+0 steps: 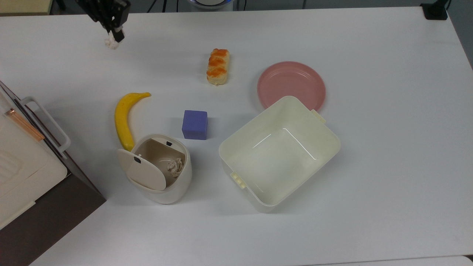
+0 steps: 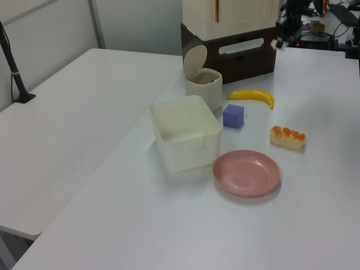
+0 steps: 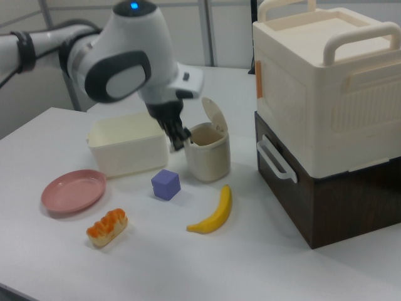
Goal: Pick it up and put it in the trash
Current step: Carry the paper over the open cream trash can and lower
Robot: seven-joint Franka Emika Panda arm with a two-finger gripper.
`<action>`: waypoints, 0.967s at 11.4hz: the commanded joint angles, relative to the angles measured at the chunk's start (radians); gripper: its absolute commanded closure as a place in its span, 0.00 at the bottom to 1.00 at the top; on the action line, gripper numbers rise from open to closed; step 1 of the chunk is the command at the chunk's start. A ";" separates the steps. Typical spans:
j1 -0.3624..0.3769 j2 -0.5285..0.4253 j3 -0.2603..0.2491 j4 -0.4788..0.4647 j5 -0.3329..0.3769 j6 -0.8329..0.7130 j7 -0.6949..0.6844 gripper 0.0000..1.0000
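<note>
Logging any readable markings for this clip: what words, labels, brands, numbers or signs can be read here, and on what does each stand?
None: no readable text in the three views.
The trash bin bears small dark latches, no lettering.
The cream and brown box, square tub, pink plate, purple cube and banana are all plain.
The gripper and paper wad carry no marks.

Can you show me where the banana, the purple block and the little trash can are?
banana [image 1: 123, 119]: top view, middle of its yellow body.
purple block [image 1: 194, 123]: top view, its top face.
trash can [image 1: 181, 181]: top view, its outer cream wall.
</note>
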 commanded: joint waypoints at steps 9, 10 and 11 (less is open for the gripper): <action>0.186 0.500 -0.018 0.571 -0.034 -0.031 0.630 1.00; 0.186 0.529 -0.016 0.594 -0.065 -0.026 0.682 1.00; 0.186 0.554 -0.013 0.610 -0.079 -0.024 0.701 1.00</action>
